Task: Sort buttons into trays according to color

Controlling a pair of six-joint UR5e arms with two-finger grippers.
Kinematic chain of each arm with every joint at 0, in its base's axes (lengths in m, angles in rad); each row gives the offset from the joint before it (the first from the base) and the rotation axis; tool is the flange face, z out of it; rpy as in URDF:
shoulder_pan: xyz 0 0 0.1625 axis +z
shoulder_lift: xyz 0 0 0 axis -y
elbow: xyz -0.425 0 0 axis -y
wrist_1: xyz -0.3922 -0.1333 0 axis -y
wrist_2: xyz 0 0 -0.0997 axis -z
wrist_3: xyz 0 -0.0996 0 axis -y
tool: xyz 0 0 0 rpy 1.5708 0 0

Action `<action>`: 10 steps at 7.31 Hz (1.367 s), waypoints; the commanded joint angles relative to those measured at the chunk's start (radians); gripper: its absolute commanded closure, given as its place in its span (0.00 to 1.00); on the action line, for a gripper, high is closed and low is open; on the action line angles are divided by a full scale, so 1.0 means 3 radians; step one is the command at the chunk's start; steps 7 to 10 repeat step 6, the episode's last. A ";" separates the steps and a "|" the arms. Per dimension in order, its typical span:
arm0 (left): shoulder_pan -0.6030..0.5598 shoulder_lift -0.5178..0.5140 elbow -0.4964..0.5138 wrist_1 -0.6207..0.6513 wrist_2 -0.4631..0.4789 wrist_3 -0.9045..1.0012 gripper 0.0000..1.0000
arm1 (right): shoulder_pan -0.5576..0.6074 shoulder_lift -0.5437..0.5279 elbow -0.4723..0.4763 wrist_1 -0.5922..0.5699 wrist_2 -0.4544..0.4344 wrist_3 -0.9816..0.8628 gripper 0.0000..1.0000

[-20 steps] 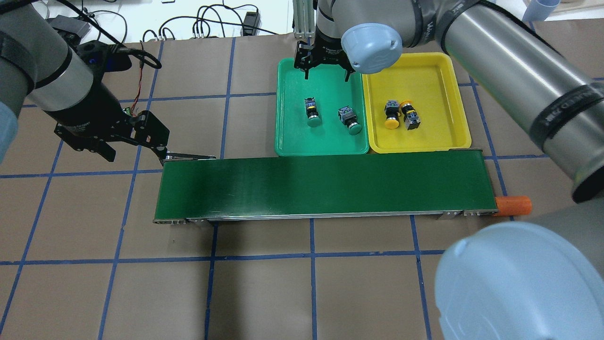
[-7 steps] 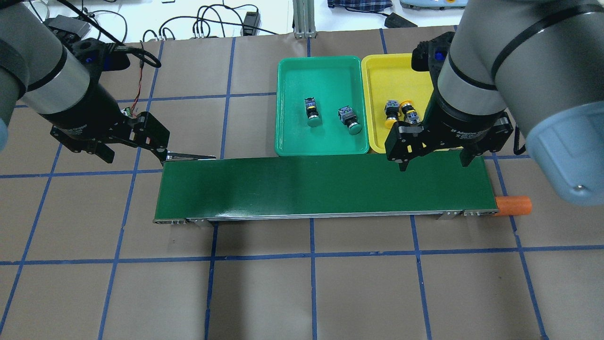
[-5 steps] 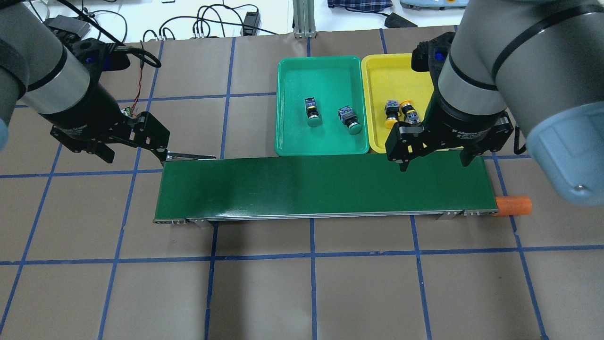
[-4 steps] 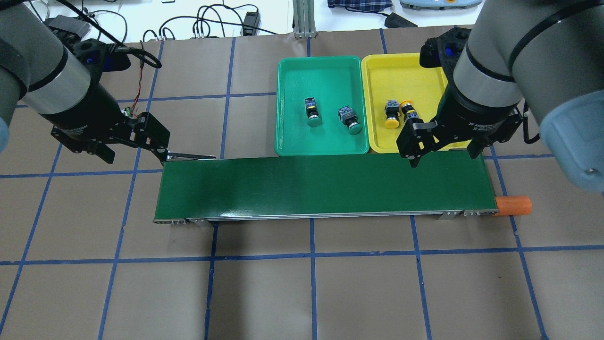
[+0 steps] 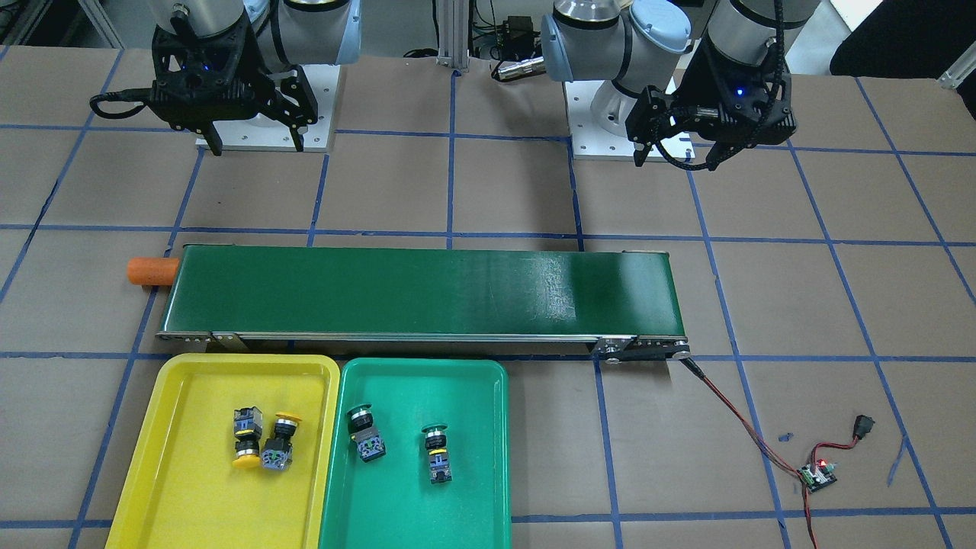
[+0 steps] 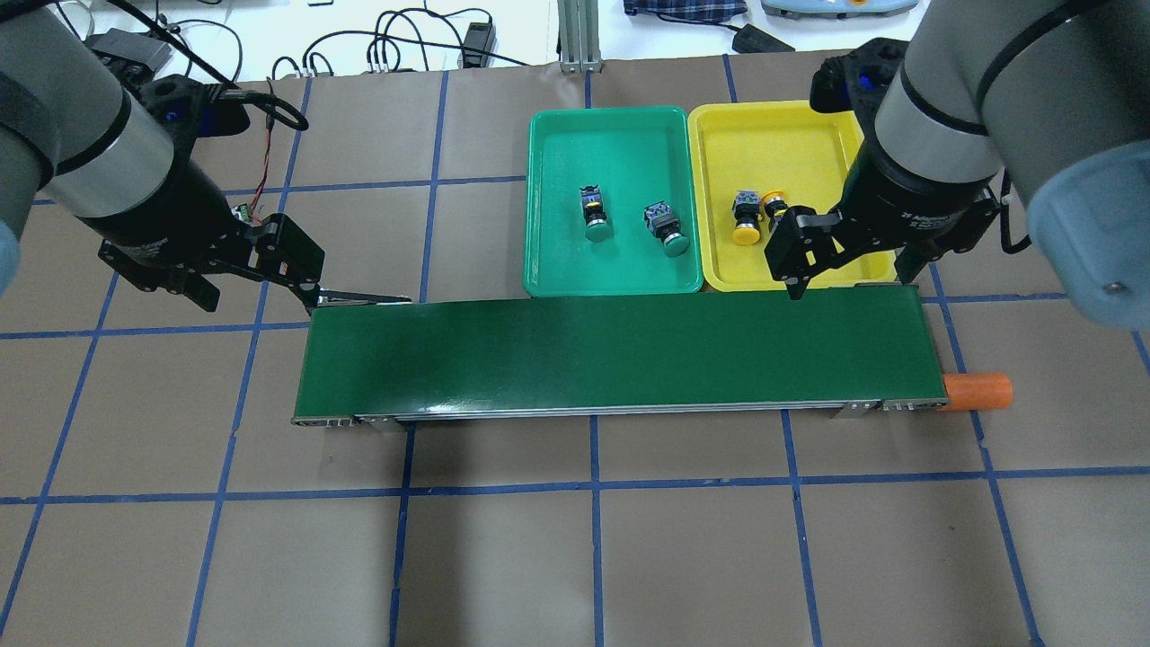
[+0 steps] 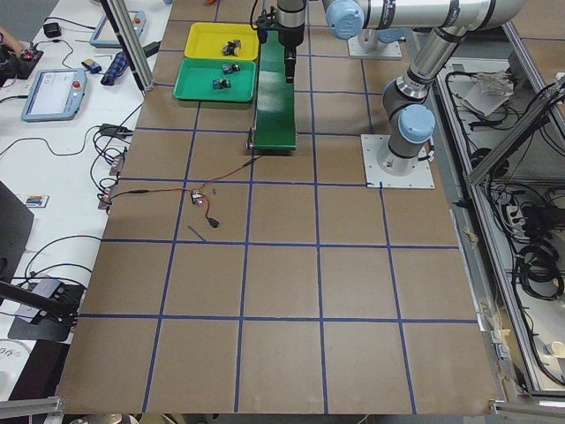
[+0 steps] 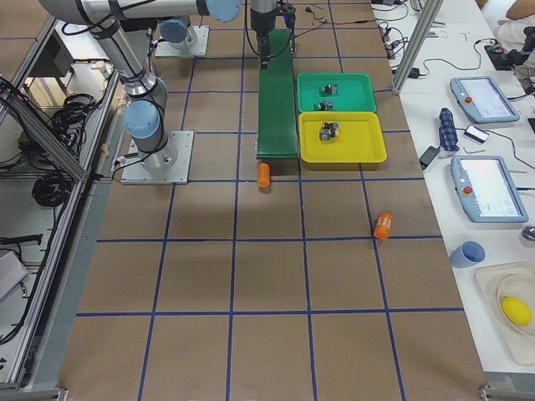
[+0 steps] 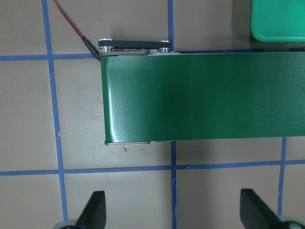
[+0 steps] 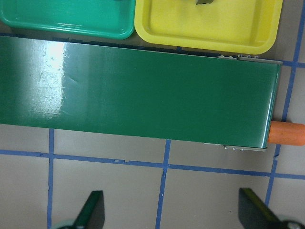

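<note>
Two green-capped buttons (image 6: 594, 216) (image 6: 667, 228) lie in the green tray (image 6: 614, 135). Two yellow-capped buttons (image 6: 744, 218) (image 6: 776, 203) lie side by side in the yellow tray (image 6: 764, 144). My right gripper (image 6: 849, 283) is open and empty, held above the yellow tray's near right edge and the belt's right end. My left gripper (image 6: 256, 292) is open and empty, above the table just off the belt's left end. The wrist views show both sets of fingers (image 9: 95, 210) (image 10: 93, 210) spread wide with nothing between them.
A long dark-green conveyor belt (image 6: 620, 355) lies in front of both trays, with an orange cylinder (image 6: 977, 391) at its right end. A second orange cylinder (image 8: 383, 225) lies on the table farther off. Red wires run from the belt's left end to a small circuit board (image 5: 816, 474).
My right arm has swung from the green tray's far edge to the yellow tray's near edge, then drifted a little right. The left arm and the buttons have not moved.
</note>
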 commanded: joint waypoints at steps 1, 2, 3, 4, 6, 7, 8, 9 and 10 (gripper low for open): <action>0.0000 0.0006 0.0000 0.0000 0.0000 -0.0002 0.00 | -0.0001 0.0027 -0.0008 -0.0046 0.0048 0.0014 0.00; 0.0000 0.0011 0.0000 0.0000 0.0000 -0.0002 0.00 | -0.0001 0.0012 -0.0008 -0.0046 0.0058 0.0014 0.00; 0.0000 0.0016 0.0000 0.0000 0.0005 -0.0002 0.00 | -0.0001 0.0017 -0.0008 -0.0046 0.0053 0.0019 0.00; 0.0000 0.0016 -0.0015 0.0000 0.0005 -0.0002 0.00 | -0.0001 0.0027 -0.0013 -0.0051 0.0043 0.0019 0.00; 0.0000 0.0037 -0.0066 0.0021 0.0005 -0.0002 0.00 | -0.0001 0.0027 -0.0028 -0.0052 0.0022 0.0014 0.00; 0.0000 0.0037 -0.0066 0.0021 0.0005 -0.0002 0.00 | -0.0001 0.0027 -0.0028 -0.0052 0.0022 0.0014 0.00; 0.0000 0.0037 -0.0066 0.0021 0.0005 -0.0002 0.00 | -0.0001 0.0027 -0.0028 -0.0052 0.0022 0.0014 0.00; 0.0000 0.0037 -0.0066 0.0021 0.0005 -0.0002 0.00 | -0.0001 0.0027 -0.0028 -0.0052 0.0022 0.0014 0.00; 0.0000 0.0037 -0.0066 0.0021 0.0005 -0.0002 0.00 | -0.0001 0.0027 -0.0028 -0.0052 0.0022 0.0014 0.00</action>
